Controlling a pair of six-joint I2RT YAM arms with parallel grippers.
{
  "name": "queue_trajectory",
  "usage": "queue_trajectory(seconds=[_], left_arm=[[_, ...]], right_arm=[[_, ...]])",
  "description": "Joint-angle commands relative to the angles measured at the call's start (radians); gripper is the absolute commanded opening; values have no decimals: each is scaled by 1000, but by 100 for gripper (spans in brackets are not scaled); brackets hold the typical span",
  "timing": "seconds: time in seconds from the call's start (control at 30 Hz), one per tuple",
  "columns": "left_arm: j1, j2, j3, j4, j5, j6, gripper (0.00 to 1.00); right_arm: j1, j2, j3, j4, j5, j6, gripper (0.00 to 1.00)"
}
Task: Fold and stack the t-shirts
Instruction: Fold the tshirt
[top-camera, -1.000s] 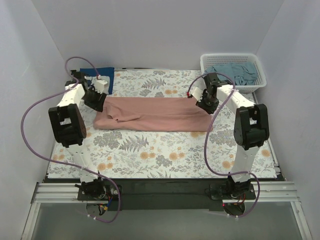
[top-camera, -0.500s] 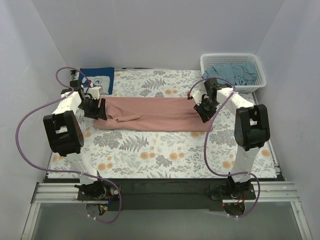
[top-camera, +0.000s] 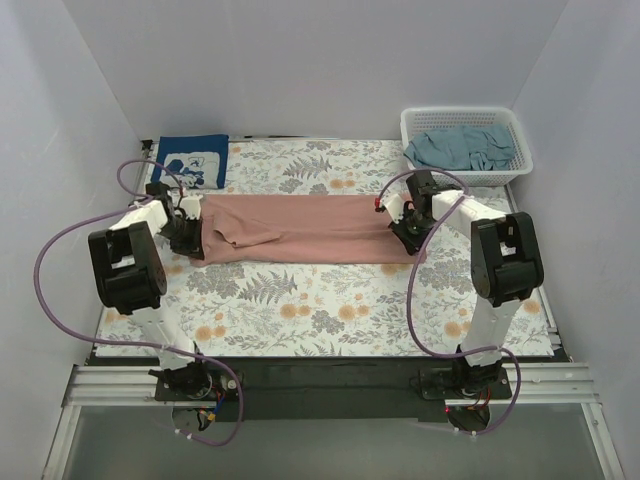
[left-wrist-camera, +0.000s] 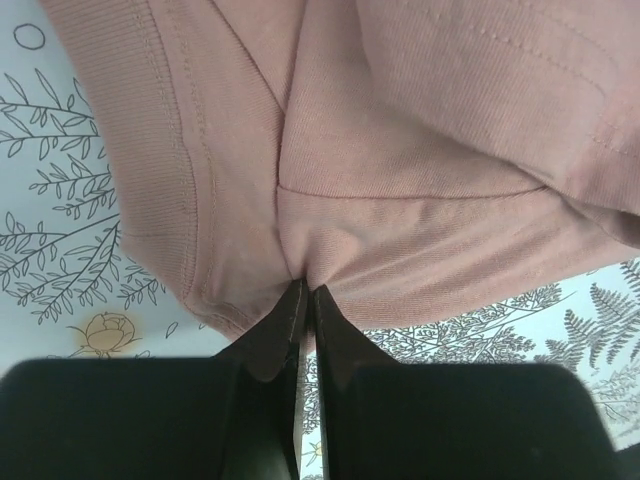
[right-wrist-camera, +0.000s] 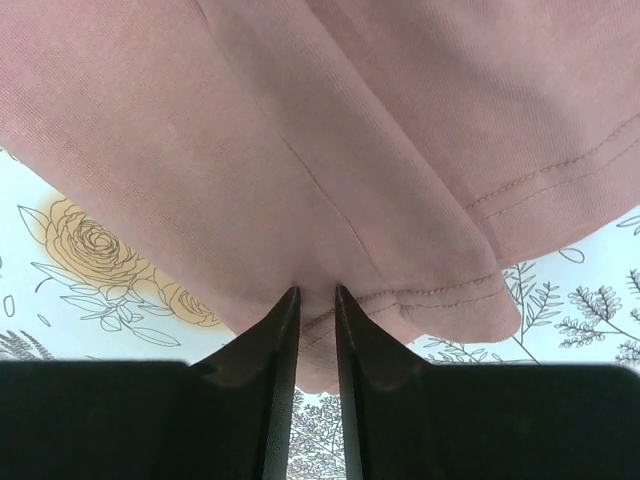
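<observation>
**A:** From the top camera, where does the dusty-pink t-shirt (top-camera: 305, 228) lie?

**B:** It lies folded into a long band across the middle of the floral table cloth (top-camera: 300, 300), running left to right. The left gripper (top-camera: 188, 235) sits low at its left end and the right gripper (top-camera: 408, 225) at its right end.

**A:** And the other shirts?

**B:** The navy t-shirt (top-camera: 195, 160) lies flat at the far left corner, near the pink one's left end. The grey-teal t-shirt (top-camera: 462, 148) is heaped in the white basket (top-camera: 462, 110) at the far right corner.

**A:** What does the left wrist camera show?

**B:** The left arm's two dark fingers (left-wrist-camera: 275, 335) are pressed almost together, with an edge of the pink cloth nipped between their tips. A ribbed band (left-wrist-camera: 150, 170) runs down the shirt's left side in that view. The patterned cloth shows beneath on both sides.

**A:** And the right wrist camera?

**B:** There the fingers (right-wrist-camera: 278, 345) stand only a narrow gap apart, still closing on a fold of pink cloth that lies between them. A stitched hem (right-wrist-camera: 540, 180) lies to the right of the tips, resting on the table cloth.
</observation>
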Motion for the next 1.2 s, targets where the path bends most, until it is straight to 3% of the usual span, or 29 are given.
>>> queue_trajectory(seconds=[0.0,0.23,0.47,0.6,0.7,0.77,1.17], left_arm=[[6,-29,-82,15,-77,38,0],[6,-223,-216,-37,-86,109,0],[8,-348,-247,-108,-92,172,0],[12,-386,-170,-135,24,173,22],[12,-438,-95,-135,140,152,26],[11,-476,-69,-120,197,130,36],[-331,-495,-165,-16,-20,77,38]], right_arm=[[-12,15,-116,-19,102,-39,26],[-9,-175,-282,-41,93,-51,24],[20,-333,-309,-185,-14,-27,25],[23,-367,-239,-227,-25,-19,30],[23,-362,-137,-240,-42,-5,31],[25,-345,-96,-243,-68,19,31],[30,-226,0,-237,-142,71,31]])
